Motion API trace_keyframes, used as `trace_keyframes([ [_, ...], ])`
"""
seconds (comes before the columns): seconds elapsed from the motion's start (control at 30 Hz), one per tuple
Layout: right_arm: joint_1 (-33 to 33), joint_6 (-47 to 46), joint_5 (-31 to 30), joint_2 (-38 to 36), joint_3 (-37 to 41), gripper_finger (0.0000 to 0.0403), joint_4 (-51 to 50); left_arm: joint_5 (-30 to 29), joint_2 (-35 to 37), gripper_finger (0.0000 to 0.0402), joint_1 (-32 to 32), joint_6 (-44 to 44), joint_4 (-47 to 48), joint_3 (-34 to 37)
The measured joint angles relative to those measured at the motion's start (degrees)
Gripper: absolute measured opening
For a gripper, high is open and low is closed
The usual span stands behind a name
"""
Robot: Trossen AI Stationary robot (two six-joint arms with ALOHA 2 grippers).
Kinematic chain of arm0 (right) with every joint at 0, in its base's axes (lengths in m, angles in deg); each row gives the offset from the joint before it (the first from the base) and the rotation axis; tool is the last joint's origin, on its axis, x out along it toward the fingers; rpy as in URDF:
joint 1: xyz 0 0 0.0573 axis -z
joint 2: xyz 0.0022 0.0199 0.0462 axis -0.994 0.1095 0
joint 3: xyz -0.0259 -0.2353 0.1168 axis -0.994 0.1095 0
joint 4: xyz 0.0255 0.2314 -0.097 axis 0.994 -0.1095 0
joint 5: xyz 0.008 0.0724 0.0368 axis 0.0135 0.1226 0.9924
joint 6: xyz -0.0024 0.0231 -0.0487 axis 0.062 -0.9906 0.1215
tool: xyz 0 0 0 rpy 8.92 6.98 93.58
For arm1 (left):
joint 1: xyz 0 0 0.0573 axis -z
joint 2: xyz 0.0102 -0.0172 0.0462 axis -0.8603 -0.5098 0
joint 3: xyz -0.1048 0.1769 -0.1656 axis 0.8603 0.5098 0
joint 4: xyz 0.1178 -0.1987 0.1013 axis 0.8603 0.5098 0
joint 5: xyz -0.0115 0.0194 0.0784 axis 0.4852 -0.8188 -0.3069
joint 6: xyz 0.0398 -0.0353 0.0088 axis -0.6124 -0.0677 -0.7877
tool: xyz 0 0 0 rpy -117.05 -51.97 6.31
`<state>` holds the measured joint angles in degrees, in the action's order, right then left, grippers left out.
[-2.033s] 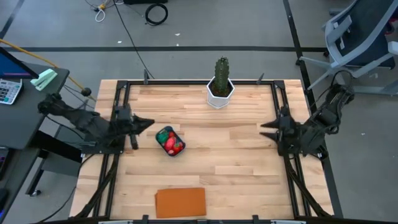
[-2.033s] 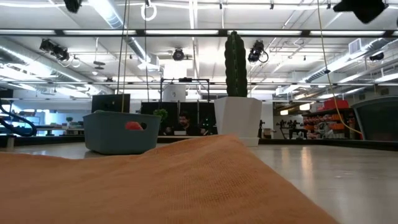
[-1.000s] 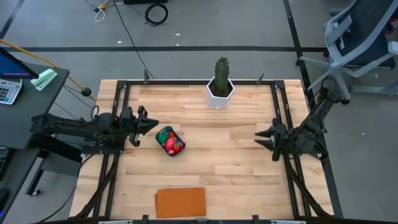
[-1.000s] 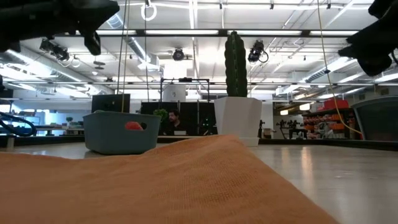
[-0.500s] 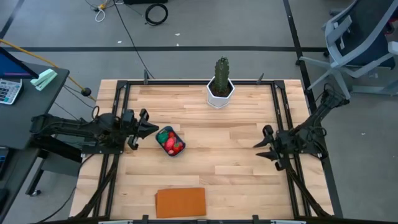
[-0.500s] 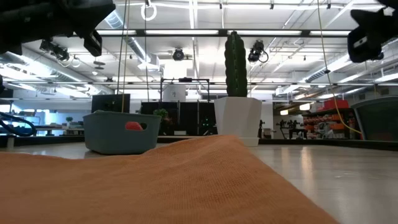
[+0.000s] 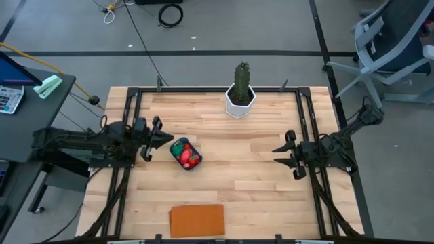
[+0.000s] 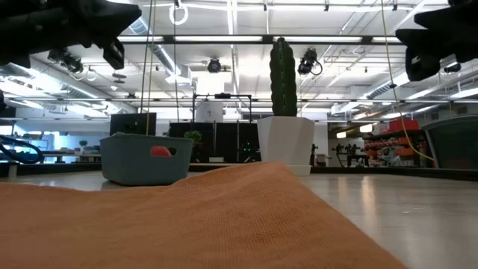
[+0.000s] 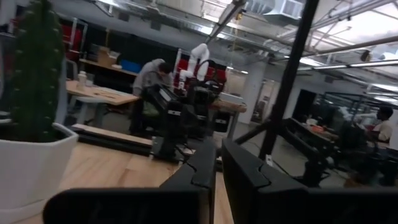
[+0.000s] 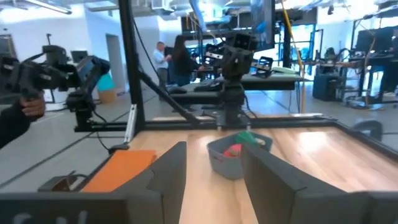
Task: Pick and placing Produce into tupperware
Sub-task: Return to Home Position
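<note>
**Produce in the bin, both arms off it**

The left gripper [image 7: 166,138] hangs above the table's [image 7: 258,183] left side, just beside the tupperware [image 7: 185,154] and pointing toward it without touching. In its wrist view the two fingers [image 9: 249,177] stand almost together, with only a thin slit between them and nothing held.

The right gripper [image 7: 283,154] is above the table's right side, well apart from the tupperware, and points inward. Its fingers [image 10: 168,171] are partly open and hold nothing. Through the gap between them the tupperware [image 10: 239,158] shows farther down the table.

The tupperware is a small teal-blue bin with rounded corners. It sits left of centre on the wooden top, turned a little askew to the table's edges. The produce [image 7: 187,156] lies inside it: from above, red and pink pieces packed together with a green one at the far end. At table height one red piece [image 8: 160,151] shows through the hole in the bin's side, and in the right wrist view a pink-red piece and a green one stick up.

A cactus [image 7: 241,80] in a white pot stands at the middle of the far edge. An orange cloth [image 7: 196,220] lies flat at the near edge, well apart from the bin.
</note>
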<state>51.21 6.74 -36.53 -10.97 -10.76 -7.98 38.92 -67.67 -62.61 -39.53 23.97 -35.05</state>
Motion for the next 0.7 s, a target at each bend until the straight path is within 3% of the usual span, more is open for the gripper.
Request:
trace_keyframes([
  [0.33, 9.6, 5.5, 2.8, -3.5, -3.5, 0.016, -3.7, 0.1, 0.0, 0.0036, -1.4, -0.1, 2.9, 0.0],
  [0.5, 13.6, 1.4, 8.7, -3.4, -5.1, 0.016, -12.0, 0.1, 0.0, 0.0028, -1.4, 0.0, 7.5, 0.0],
  [0.7, 15.6, -0.8, 9.1, -3.4, -5.1, 0.016, -13.6, -0.5, 0.0, 0.0023, -1.4, 1.8, 10.2, 0.0],
])
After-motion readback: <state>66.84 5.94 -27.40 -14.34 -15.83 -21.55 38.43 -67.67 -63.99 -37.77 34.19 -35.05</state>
